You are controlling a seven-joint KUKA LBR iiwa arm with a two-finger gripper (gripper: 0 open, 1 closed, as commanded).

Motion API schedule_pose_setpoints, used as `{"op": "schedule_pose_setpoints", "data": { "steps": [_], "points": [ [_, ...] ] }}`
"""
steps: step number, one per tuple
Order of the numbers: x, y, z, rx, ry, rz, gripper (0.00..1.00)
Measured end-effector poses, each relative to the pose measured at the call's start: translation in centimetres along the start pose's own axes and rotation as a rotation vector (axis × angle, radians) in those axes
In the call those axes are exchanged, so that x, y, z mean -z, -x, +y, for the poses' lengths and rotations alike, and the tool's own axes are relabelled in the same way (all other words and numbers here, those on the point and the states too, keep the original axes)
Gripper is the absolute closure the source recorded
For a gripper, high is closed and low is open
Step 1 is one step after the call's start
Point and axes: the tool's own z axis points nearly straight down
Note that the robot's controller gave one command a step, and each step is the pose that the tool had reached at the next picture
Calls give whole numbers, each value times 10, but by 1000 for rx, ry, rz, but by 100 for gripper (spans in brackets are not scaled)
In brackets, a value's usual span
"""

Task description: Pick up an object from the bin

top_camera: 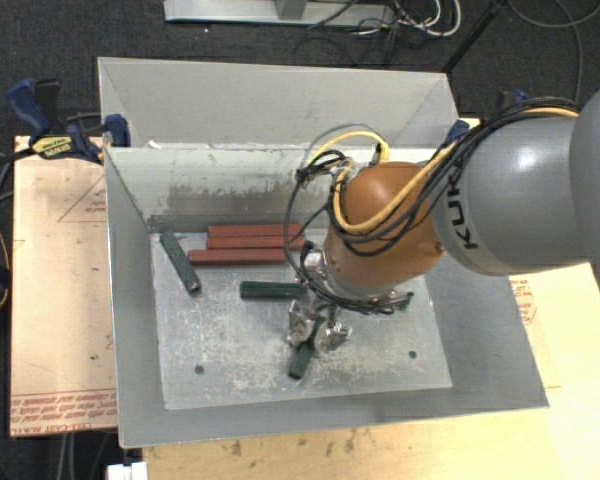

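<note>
The hand (316,330) is low over the floor of the grey metal bin (130,268). Its two metal fingers (301,321) are spread and stand on either side of the upper end of a short dark green bar (298,363). The bar slants out from under the hand toward the bin's near wall. Just up and to the view's left of the hand lies a second green bar (268,290). Beyond it lie three reddish-brown bars (248,245) side by side. Farther left is a tilted dark green bar (180,264).
</note>
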Motion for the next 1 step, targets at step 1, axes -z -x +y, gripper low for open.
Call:
{"op": "schedule_pose_setpoints", "data": {
  "steps": [1],
  "points": [
    [0,0,0,0,0,0,100]
  ]
}}
